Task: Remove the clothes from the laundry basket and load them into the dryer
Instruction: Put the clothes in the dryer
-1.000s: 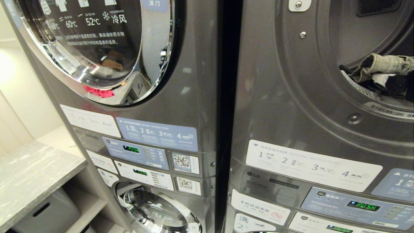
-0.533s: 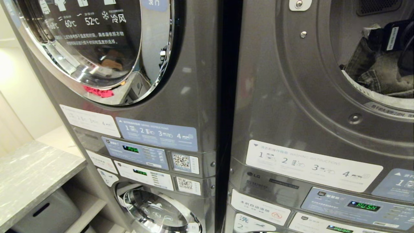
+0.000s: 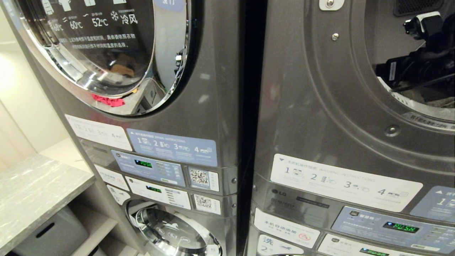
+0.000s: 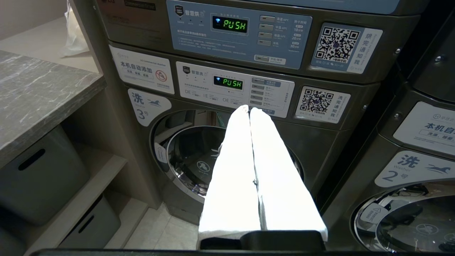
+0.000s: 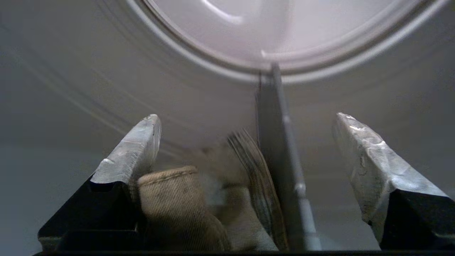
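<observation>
Your clothes (image 5: 185,209) sit low between the right jaws inside the dryer (image 3: 355,117); a beige ribbed cuff lies against the inner face of one finger (image 5: 131,153), with blurred grey-brown fabric beside it toward the middle of the gap; you cannot tell from the blur whether the cloth hangs on that finger or lies loose just beyond it; the other finger stands well apart from the cloth with nothing against it; your right gripper (image 5: 245,142) has its jaws spread wide; ahead of the tips you see the pale drum wall, a raised drum fin (image 5: 280,170) and the round back plate beyond; in the head view the right arm (image 3: 423,64) reaches through the dryer's open mouth; your left gripper (image 4: 249,110) hangs parked with its white jaws pressed together and holding nothing; past its tips stands a washer (image 4: 227,149) with a glowing control panel (image 4: 231,83), and a grey marble tabletop (image 4: 39,92) lies off to one side.
</observation>
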Controlling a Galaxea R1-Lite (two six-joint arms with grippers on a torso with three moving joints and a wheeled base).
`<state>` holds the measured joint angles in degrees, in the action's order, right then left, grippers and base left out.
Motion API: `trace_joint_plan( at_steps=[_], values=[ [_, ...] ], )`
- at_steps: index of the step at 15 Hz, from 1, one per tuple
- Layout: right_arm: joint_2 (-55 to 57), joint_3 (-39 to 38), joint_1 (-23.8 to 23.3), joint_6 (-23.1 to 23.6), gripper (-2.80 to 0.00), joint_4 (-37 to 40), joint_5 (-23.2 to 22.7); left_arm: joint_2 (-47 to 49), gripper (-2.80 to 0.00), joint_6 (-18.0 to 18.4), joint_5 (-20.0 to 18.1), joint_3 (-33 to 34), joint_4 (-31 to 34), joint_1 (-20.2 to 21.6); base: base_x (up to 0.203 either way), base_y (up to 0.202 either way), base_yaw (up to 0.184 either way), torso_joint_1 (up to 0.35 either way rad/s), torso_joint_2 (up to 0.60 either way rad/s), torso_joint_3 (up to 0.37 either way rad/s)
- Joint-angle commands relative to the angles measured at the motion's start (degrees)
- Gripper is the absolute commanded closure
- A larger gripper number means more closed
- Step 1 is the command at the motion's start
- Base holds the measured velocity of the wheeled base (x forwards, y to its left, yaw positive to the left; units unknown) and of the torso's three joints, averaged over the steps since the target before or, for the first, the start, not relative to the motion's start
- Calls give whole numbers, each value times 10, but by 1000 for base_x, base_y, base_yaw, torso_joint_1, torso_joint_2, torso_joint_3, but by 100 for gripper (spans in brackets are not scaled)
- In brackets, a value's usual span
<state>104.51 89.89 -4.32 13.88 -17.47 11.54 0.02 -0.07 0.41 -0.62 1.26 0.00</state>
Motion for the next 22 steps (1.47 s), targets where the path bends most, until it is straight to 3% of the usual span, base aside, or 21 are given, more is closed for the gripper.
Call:
trace_joint_plan(
  at_steps=[1,7,9,10,14,16,18,22],
  values=[
    [11,6,-2,2,-280,-2,0,0,0,0,0,0,-1,0,0,0,0,0,0,0],
    [-2,183,-2,-1,-280,3,-7,0,0,0,0,0,-1,0,0,0,0,0,0,0],
    [-13,188,-2,-23,-280,2,-6,0,0,0,0,0,-1,0,0,0,0,0,0,0],
    [-19,185,-2,-31,0,1,-6,0,0,0,0,0,-1,0,0,0,0,0,0,0],
    [-52,177,3,-37,0,2,2,0,0,0,0,0,-1,0,0,0,0,0,0,0],
    [-97,127,25,-38,0,3,10,0,0,0,0,0,-1,0,0,0,0,0,0,0],
    [-172,22,55,-43,0,3,14,0,0,0,0,0,-1,0,0,0,0,0,0,0],
    [-385,-291,165,-39,0,3,24,0,0,2,-1,-1,1,0,0,0,0,0,0,0]
  ],
)
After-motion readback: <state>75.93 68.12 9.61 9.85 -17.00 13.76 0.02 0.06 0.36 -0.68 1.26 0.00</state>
